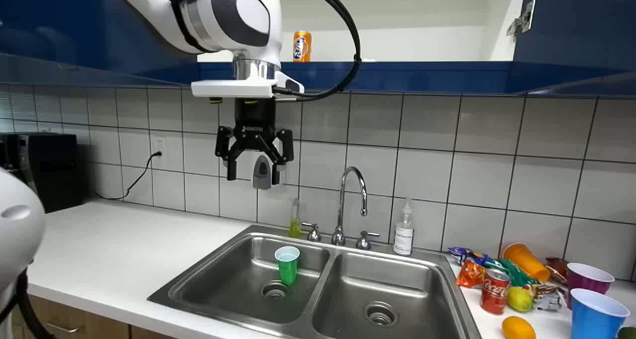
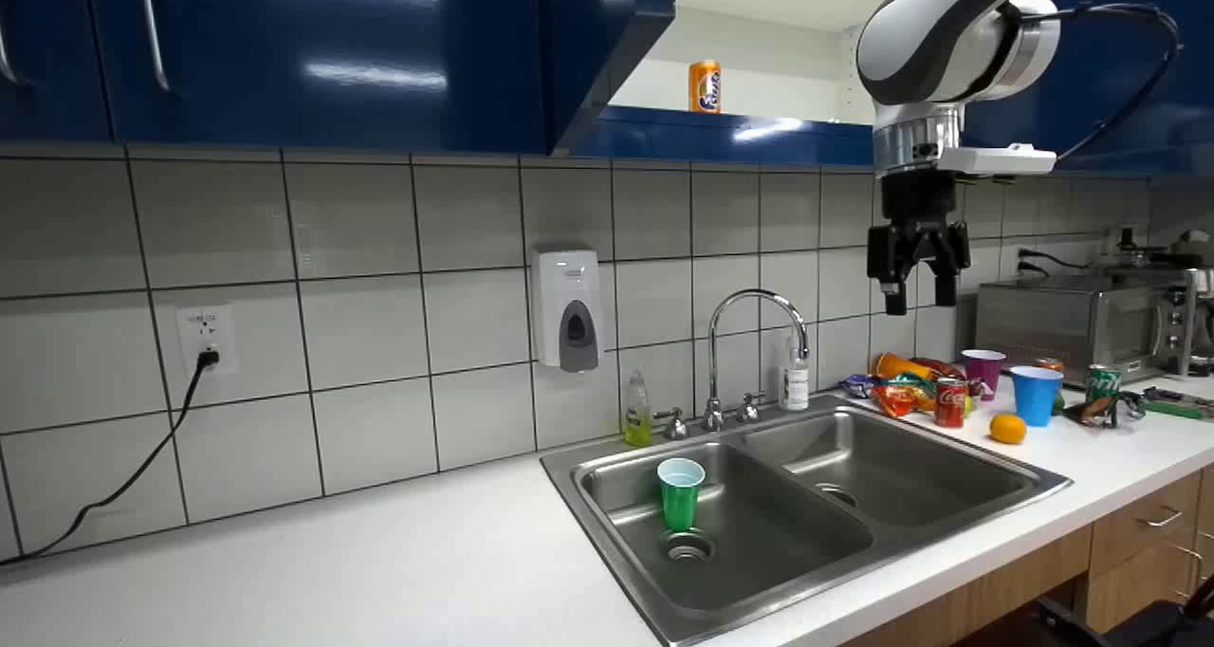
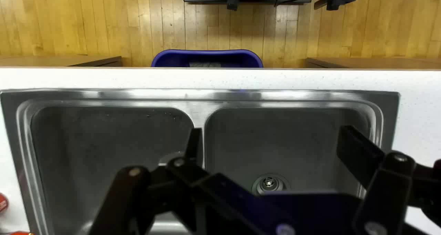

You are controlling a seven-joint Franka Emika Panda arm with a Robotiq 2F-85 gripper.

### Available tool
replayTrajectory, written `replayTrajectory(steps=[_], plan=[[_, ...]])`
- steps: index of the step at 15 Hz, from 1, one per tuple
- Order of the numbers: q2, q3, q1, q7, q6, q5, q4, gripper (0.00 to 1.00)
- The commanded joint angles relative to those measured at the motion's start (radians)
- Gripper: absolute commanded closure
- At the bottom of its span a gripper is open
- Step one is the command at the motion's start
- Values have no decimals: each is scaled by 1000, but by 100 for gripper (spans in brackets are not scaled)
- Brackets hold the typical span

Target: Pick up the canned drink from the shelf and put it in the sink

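An orange canned drink point(image 1: 301, 46) point(image 2: 705, 87) stands upright on the shelf of the open wall cabinet, behind its dark-blue front edge point(image 1: 432, 75). Pointing downward, my gripper point(image 1: 254, 174) point(image 2: 920, 298) hangs below shelf level, apart from the can. In the wrist view the gripper point(image 3: 270, 138) is open, its fingers wide apart with nothing between them. Beneath it lies the double-basin steel sink point(image 1: 318, 294) point(image 3: 198, 114). A green cup point(image 1: 287, 265) point(image 2: 680, 495) stands in one basin; the wrist view does not show it.
A curved faucet point(image 1: 341, 214) rises behind the sink, beside a pump bottle point(image 1: 404, 234). On the tiles hangs a soap dispenser point(image 2: 567, 310). A red can point(image 1: 495, 292), a blue cup point(image 1: 598, 314) and wrappers crowd the counter. An open cabinet door point(image 1: 576, 26) juts out.
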Motion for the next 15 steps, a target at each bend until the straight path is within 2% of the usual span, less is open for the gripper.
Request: replayTrajectory(steps=[1,15], plan=[[1,7,-8,-3,-1,4,1,0],[-36,31,4,21,43,14,47,0]])
